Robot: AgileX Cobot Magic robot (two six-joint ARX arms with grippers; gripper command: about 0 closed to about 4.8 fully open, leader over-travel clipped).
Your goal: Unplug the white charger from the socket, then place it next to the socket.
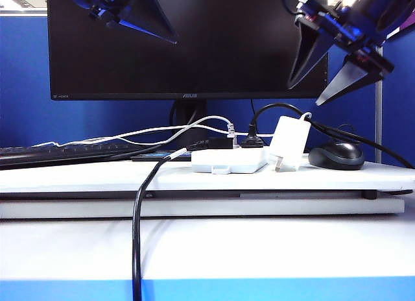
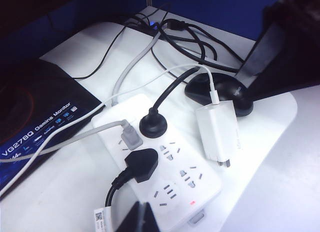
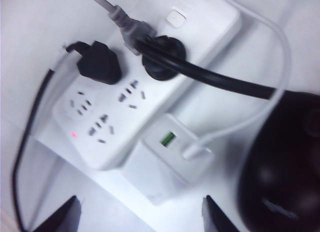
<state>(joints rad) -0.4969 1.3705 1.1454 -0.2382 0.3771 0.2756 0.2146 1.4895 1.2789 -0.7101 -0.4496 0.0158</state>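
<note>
The white charger (image 1: 288, 140) is out of the socket (image 1: 227, 159) and rests against its right end, prongs (image 1: 279, 165) down near the desk. In the left wrist view the charger (image 2: 217, 132) lies alongside the socket (image 2: 207, 179), with its thin white cable running off behind. My right gripper (image 1: 305, 96) hangs open high above the charger, holding nothing; its wrist view shows the charger (image 3: 165, 164) and socket (image 3: 210, 22) beyond its spread fingertips (image 3: 75, 202). My left gripper (image 1: 170, 36) is shut and empty, high at the upper left, above the socket's near end (image 2: 142, 214).
Two black plugs (image 2: 152, 124) (image 2: 142, 164) and a grey plug (image 2: 131, 137) stay in the socket. A black mouse (image 1: 336, 156) sits just right of the charger. Behind are a monitor (image 1: 188, 41) and a keyboard (image 1: 58, 153). A black cable (image 1: 137, 236) hangs over the desk's front edge.
</note>
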